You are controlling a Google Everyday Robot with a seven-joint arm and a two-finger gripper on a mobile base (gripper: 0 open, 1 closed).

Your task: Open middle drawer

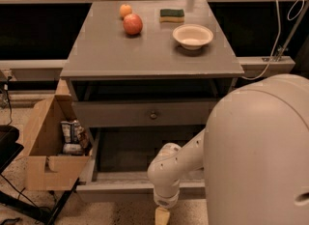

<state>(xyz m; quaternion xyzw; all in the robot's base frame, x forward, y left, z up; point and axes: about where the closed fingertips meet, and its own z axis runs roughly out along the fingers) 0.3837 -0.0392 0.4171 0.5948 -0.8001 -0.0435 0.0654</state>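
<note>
The grey cabinet (145, 57) shows a closed drawer front with a small round knob (153, 115) below a dark gap under its top. Below that front, the middle drawer (116, 186) stands pulled far out toward me, its dark inside showing nothing in it. Its own knob is hidden. My white arm (176, 163) reaches down across the drawer's front rim. My gripper (161, 217) hangs below and in front of that rim at the bottom edge of the view, with only a pale tip showing. No lower drawer is in view.
On the cabinet top are a red apple (133, 24), an orange (125, 10), a green sponge (172, 14) and a white bowl (192, 36). An open cardboard box (46, 166) with packets stands left of the open drawer. My white body (260, 161) fills the right.
</note>
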